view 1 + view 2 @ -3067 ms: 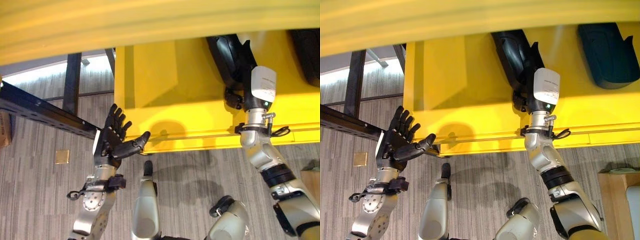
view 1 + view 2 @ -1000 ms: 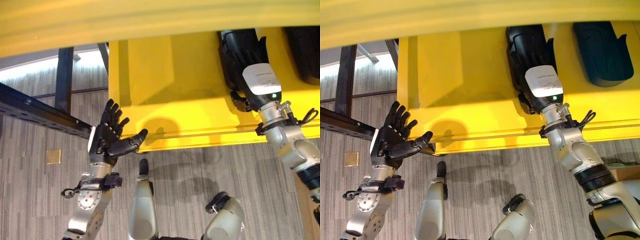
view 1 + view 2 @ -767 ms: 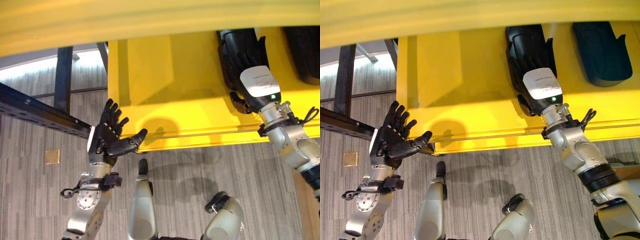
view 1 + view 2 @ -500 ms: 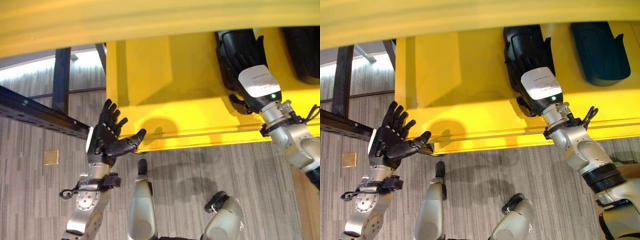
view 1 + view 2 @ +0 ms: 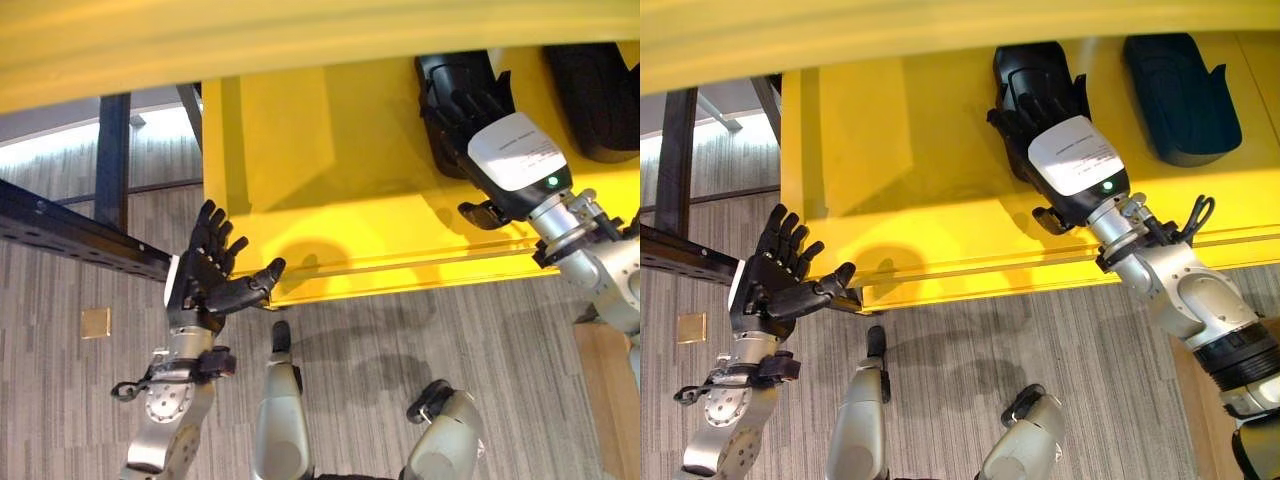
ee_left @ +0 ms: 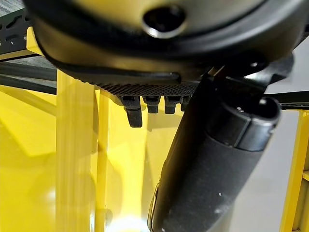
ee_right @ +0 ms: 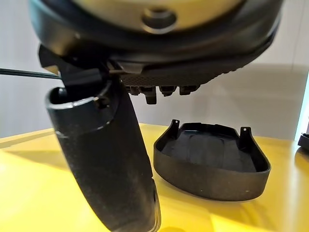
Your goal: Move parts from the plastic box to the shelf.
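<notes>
Off to the left, a dark metal rail [image 5: 80,235] runs slantwise above the grey striped carpet [image 5: 60,400], with a dark upright post [image 5: 112,150] behind it and a small tan square [image 5: 96,322] lying on the floor. Just right of the rail the left hand [image 5: 205,280] is held up in front of the shelf's near left corner, fingers [image 5: 215,232] spread and straight, thumb [image 5: 255,287] stuck out toward the yellow edge; it holds nothing, and its own wrist view shows the thumb [image 6: 212,159] free against the yellow surface.

The yellow shelf [image 5: 330,200] fills the middle, its front lip [image 5: 400,275] running across above the carpet. Toward the right, the right hand [image 5: 1045,115] reaches over that lip onto the shelf top, white-backed, its fingers [image 5: 1025,110] lying fairly straight over the near end of a black moulded part [image 5: 1025,65]. From where I stand the fingers look relaxed, not curled round it; the right wrist view shows the fingertips short and unbent with the thumb [image 7: 111,169] hanging free above the yellow surface, and the black part [image 7: 212,162] sitting flat on the shelf just past them, apparently untouched by the thumb.

Further right, a second dark part [image 5: 1180,95] of a similar scooped shape rests on the shelf, apart from the first. At the far right edge a bit of light wooden surface [image 5: 605,390] shows low down beside the arm.
</notes>
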Robot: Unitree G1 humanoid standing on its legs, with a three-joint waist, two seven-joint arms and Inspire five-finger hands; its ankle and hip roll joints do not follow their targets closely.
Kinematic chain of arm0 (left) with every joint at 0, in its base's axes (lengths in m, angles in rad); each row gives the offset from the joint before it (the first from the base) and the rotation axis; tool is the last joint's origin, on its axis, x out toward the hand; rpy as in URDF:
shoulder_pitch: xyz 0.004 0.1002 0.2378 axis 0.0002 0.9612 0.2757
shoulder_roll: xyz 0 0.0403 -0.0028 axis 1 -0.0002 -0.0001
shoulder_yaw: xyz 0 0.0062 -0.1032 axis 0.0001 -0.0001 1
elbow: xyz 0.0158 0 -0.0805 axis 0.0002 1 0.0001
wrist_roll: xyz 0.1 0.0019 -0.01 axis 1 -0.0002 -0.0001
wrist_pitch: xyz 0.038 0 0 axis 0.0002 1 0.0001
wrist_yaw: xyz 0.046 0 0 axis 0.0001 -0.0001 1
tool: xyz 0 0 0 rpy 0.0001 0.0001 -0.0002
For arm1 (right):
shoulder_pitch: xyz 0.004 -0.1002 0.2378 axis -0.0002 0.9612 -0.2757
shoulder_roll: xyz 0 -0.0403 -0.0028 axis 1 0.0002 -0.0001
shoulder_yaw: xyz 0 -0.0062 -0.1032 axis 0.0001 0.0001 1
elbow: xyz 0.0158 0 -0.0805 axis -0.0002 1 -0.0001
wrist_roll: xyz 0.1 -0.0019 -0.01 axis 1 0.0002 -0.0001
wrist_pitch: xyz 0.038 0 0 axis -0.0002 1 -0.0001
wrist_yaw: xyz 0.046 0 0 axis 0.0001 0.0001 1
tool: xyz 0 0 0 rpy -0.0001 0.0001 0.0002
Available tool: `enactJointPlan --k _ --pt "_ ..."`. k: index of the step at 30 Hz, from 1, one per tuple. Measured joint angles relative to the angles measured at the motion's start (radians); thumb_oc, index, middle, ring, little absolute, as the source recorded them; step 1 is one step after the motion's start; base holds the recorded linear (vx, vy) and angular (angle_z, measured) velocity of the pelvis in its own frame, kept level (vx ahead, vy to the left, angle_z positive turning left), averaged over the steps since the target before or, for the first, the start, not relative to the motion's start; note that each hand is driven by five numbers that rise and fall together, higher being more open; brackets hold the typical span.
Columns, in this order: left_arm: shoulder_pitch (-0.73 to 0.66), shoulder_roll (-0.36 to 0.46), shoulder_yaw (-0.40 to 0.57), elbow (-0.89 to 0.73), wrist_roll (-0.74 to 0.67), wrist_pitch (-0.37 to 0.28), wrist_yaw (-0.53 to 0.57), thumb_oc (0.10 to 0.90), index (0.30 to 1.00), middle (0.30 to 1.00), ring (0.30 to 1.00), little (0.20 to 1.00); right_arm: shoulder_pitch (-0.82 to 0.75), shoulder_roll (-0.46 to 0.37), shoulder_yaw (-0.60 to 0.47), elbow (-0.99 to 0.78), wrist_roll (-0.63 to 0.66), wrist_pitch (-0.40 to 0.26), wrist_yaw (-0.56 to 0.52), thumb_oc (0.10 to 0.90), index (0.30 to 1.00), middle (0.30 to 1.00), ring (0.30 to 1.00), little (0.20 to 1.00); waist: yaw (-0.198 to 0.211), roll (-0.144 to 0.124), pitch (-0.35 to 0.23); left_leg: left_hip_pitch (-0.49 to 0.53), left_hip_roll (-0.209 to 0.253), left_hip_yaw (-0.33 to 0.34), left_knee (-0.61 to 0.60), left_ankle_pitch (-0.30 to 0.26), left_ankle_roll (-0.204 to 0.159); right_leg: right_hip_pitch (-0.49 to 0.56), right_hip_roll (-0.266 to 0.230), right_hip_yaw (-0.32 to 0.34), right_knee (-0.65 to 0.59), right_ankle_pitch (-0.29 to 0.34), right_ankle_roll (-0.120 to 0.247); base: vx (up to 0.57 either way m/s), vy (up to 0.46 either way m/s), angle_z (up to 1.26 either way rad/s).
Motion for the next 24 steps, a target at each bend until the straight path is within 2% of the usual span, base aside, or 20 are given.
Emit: enactJointPlan --k 13,17,18,20,21,22,24 --pt "-0.001 0.0 0.003 0.011 0.001 0.033 0.0 0.9 1.0 1.0 1.0 1.0 -0.027 -0.048 -0.001 -0.1 -0.038 -0.002 0.006 0.9 1.0 1.0 1.0 1.0 -0.001 -0.01 0.0 0.049 -0.003 0.005 -0.018 0.001 0.0 0.044 0.002 -0.004 -0.014 0.006 0.004 0.0 0.0 0.0" --pt "0.003 -0.001 0.011 0.03 0.002 0.033 0.003 0.9 1.0 1.0 1.0 1.0 -0.013 -0.048 -0.012 -0.158 -0.04 -0.003 0.004 0.9 1.0 1.0 1.0 1.0 -0.019 -0.012 -0.002 0.077 0.001 0.008 -0.037 0.002 0.001 0.063 0.009 -0.005 -0.026 0.007 0.006 0.01 -0.005 -0.04" --pt "0.002 -0.006 0.014 0.039 0.003 0.04 0.004 0.9 1.0 1.0 1.0 1.0 0.067 -0.014 -0.076 -0.195 -0.051 -0.005 0.004 0.9 1.0 1.0 1.0 1.0 -0.017 -0.012 -0.002 0.111 0.006 0.012 -0.067 0.004 0.004 0.089 0.025 -0.008 -0.05 0.011 0.009 0.0 0.005 -0.14" --pt "0.02 -0.008 0.03 0.048 0.004 0.04 0.007 0.9 1.0 1.0 1.0 1.0 0.114 0.031 -0.108 -0.212 -0.058 -0.016 -0.001 0.9 1.0 1.0 1.0 1.0 -0.018 -0.016 -0.004 0.145 0.02 0.027 -0.086 0.006 0.001 0.1 0.045 0.005 -0.075 0.017 0.008 0.01 -0.033 -0.29" --pt "0.036 -0.012 0.048 0.052 0.004 0.041 0.01 0.9 1.0 1.0 1.0 1.0 0.148 0.071 -0.132 -0.221 -0.055 -0.019 -0.005 0.9 1.0 1.0 1.0 1.0 -0.027 -0.015 -0.007 0.162 0.03 0.03 -0.097 0.008 -0.001 0.107 0.059 0.008 -0.085 0.017 0.009 0.02 -0.046 -0.33" --pt "0.051 -0.018 0.069 0.062 0.006 0.042 0.009 0.9 1.0 1.0 1.0 1.0 0.187 0.136 -0.167 -0.223 -0.05 -0.023 -0.01 0.9 1.0 1.0 1.0 1.0 -0.019 -0.015 -0.012 0.178 0.045 0.042 -0.119 0.017 0.004 0.114 0.078 0.014 -0.101 0.019 0.006 -0.02 -0.025 -0.32" --pt "0.054 -0.017 0.09 0.064 0.006 0.039 0.014 0.9 1.0 1.0 1.0 1.0 0.192 0.153 -0.168 -0.224 -0.031 -0.021 -0.015 0.9 1.0 1.0 1.0 1.0 -0.023 -0.015 -0.012 0.188 0.056 0.051 -0.135 0.025 0.005 0.107 0.091 0.013 -0.11 0.021 0.002 -0.01 -0.057 -0.21"
